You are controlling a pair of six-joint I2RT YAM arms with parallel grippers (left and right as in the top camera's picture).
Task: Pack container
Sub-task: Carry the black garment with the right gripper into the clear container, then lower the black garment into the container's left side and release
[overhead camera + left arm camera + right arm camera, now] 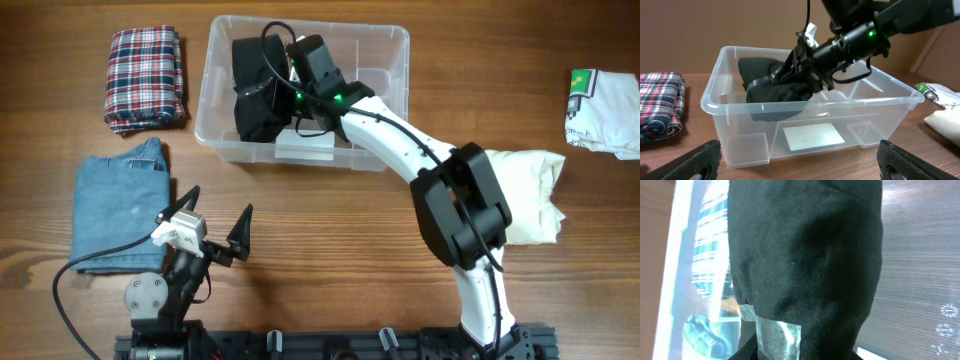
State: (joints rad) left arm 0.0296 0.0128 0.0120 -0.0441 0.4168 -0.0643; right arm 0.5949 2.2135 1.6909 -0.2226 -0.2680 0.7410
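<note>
Around: folded plaid cloth (146, 78) left of bin, folded jeans (120, 215) near-left, cream cloth (530, 195) partly under right arm, white printed cloth (605, 112) far right.

Right arm crosses near rim; black cloth (805, 255) fills right wrist view.

Container (204, 90) far-centre of table, clear, rounded rim, white label (815, 136) on near wall.

Right gripper (285, 100) inside it, clamped on black cloth.

Left gripper (215, 215) spread wide, holding nothing, well short of bin.

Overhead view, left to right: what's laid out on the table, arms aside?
Folded plaid garment → clear container holding a black garment → cream garment → white garment with green print. Folded jeans lie in front of the plaid, unplaced.
</note>
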